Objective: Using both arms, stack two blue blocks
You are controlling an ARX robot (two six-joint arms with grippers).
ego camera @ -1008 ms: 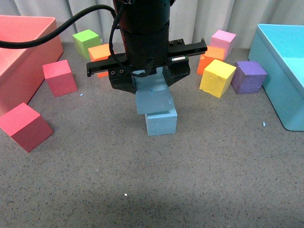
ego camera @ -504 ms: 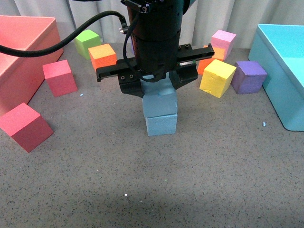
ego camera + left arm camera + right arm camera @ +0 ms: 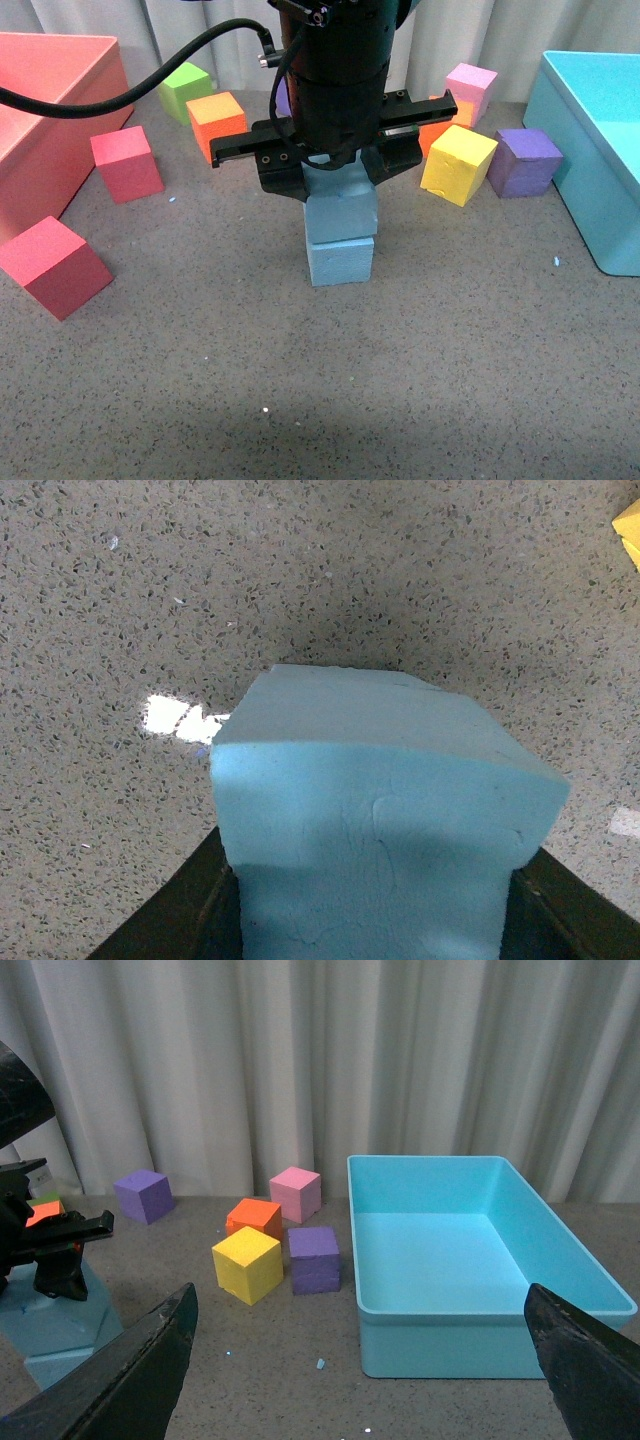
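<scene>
Left hand [image 3: 338, 178] grips the upper blue block [image 3: 341, 215] (resting on the lower blue block [image 3: 341, 262]); right hand [image 3: 360, 1295] spread wide.

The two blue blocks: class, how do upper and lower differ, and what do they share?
The upper blue block is clamped in the left gripper; the lower blue block is free. The upper rests on the lower; the lower on the table. Both are light blue cubes of like size.
</scene>
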